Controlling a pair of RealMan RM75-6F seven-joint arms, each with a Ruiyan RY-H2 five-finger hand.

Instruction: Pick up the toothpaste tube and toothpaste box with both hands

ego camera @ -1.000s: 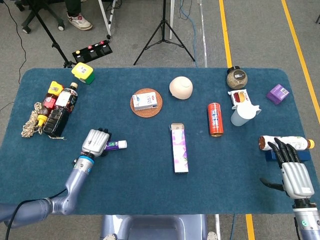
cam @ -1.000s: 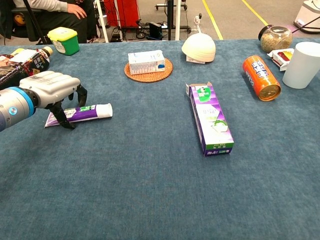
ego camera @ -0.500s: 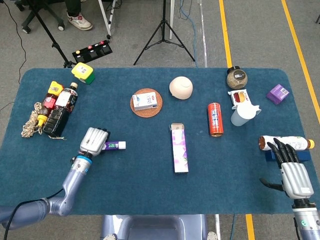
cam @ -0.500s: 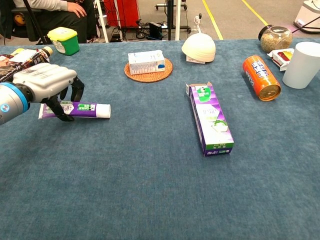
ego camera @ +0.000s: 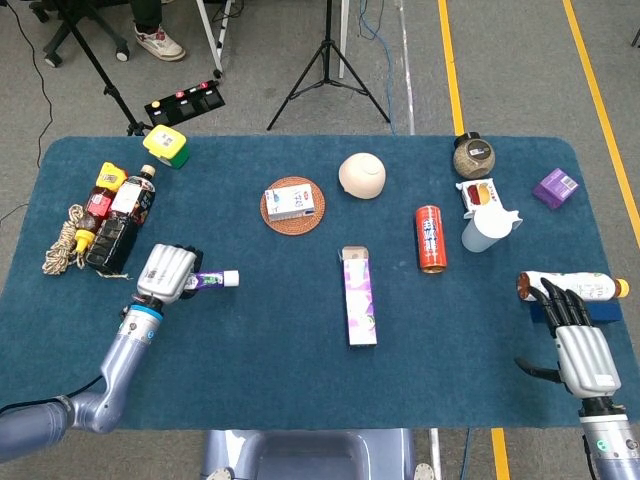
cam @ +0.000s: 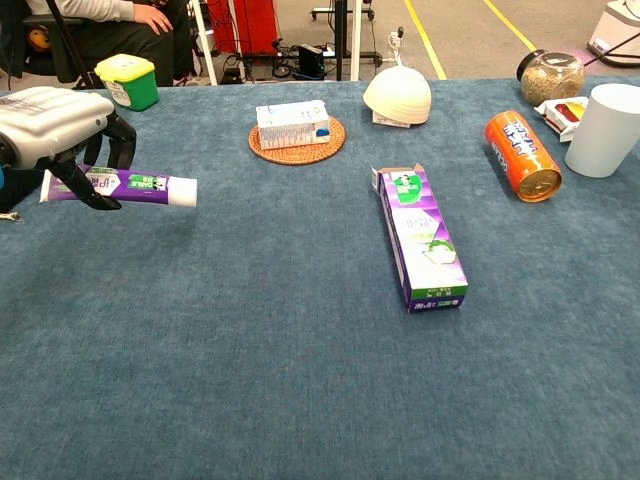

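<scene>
1. Left robot hand (ego camera: 167, 272): positioned at the left side of the bench (ego camera: 300, 360). Its fingers are curled around the tube (cam: 130, 186), holding it near the crimped end.
2. Tube: purple and white, roughly level, white cap pointing toward the bench centre. In the chest view it appears clear of the blue cloth, though the gap beneath it cannot be confirmed.
3. Right robot hand (ego camera: 578, 335): seen in the head view only, at the near right corner of the bench. Fingers are extended and spread, with nothing in them. The fingertips lie just beside a bottle (ego camera: 570, 286) that rests on its side.
4. Box (ego camera: 358, 297): purple and white, lying flat near the bench centre, long axis running front to back. The top flap at the far end is open. Neither robot hand touches it; it is well apart from both.
5. Other items, left side: a group of bottles (ego camera: 118, 215) and a coil of rope (ego camera: 62, 240) at the left edge, behind the left robot hand; a yellow-lidded green tub (ego camera: 166, 146) at the far left corner.
6. Other items, centre: a small carton (ego camera: 293, 201) on a round woven coaster (ego camera: 277, 219); a cream dome-shaped object (ego camera: 361, 175) to its right.
7. Other items, right side: an orange can (ego camera: 430, 238) on its side, a white cup (ego camera: 484, 229), a jar (ego camera: 472, 155), and a small purple carton (ego camera: 555, 186).
</scene>
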